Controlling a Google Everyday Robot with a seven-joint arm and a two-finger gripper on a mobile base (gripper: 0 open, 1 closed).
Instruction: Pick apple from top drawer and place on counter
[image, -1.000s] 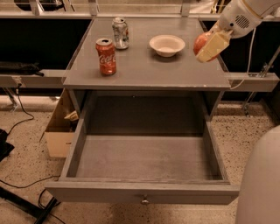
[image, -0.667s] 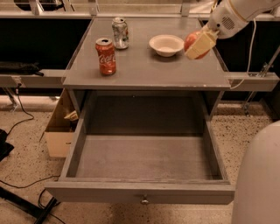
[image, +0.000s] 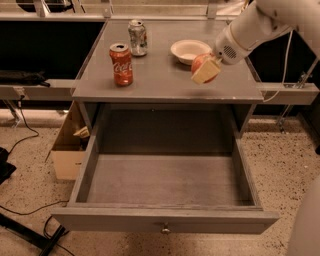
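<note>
My gripper (image: 205, 69) hangs over the right middle of the counter (image: 160, 80), reaching in from the upper right on a white arm. It is shut on the red apple (image: 199, 62), which sits between the cream fingers (image: 206, 72) just above the counter top, in front of the white bowl (image: 189, 50). The top drawer (image: 162, 180) is pulled fully open below the counter, with nothing in it. Its small round knob (image: 164, 230) shows on the front panel.
A red Coca-Cola can (image: 121, 64) stands on the counter's left side and a silver can (image: 137, 37) behind it. A cardboard box (image: 70, 145) sits on the floor left of the cabinet. Cables lie on the floor at the lower left.
My gripper has carried the apple leftward and downward, from near the counter's right edge to low over the counter's right middle.
</note>
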